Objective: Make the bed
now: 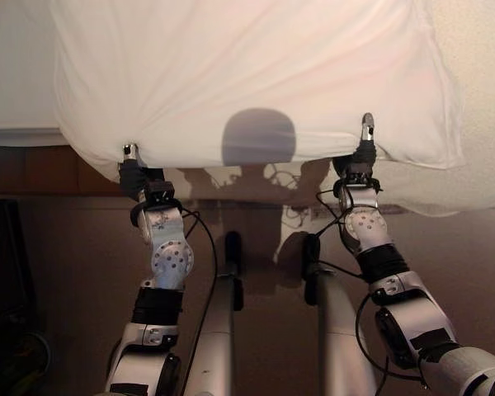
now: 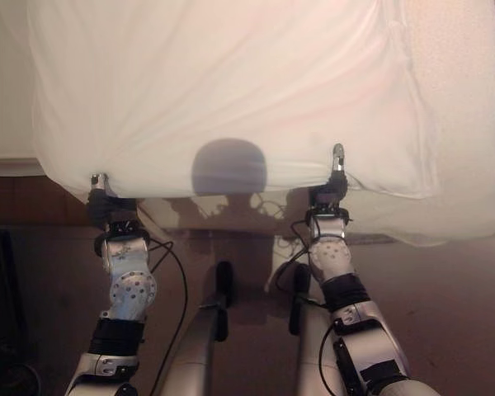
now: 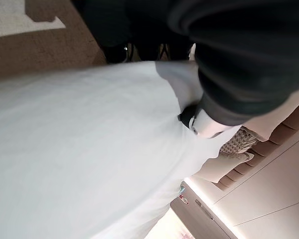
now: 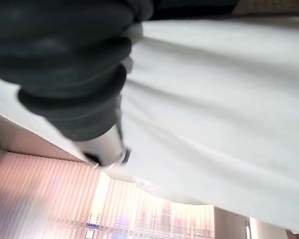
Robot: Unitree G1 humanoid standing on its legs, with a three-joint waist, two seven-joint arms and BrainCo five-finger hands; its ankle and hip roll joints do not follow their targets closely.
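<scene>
A white bed cover [image 1: 256, 74] lies spread over the bed, and its near edge is lifted off the bed's front. My left hand [image 1: 132, 169] pinches that edge at the cover's left corner, one finger on top and the rest under the cloth. Further right along the same edge, my right hand [image 1: 361, 157] is closing on it the same way. Taut folds fan out from the left grip. The left wrist view has a dark-tipped finger [image 3: 199, 119] pressed into the white cloth [image 3: 79, 149]. In the right wrist view a silver finger [image 4: 104, 149] lies against the cloth [image 4: 214, 99].
A cream textured mattress [image 1: 478, 99] shows uncovered along the bed's right side and below the cover's right corner. A white bed surface [image 1: 16, 82] shows at the left, with the dark wooden bed frame [image 1: 33, 169] beneath it. Brown floor [image 1: 66, 264] lies in front.
</scene>
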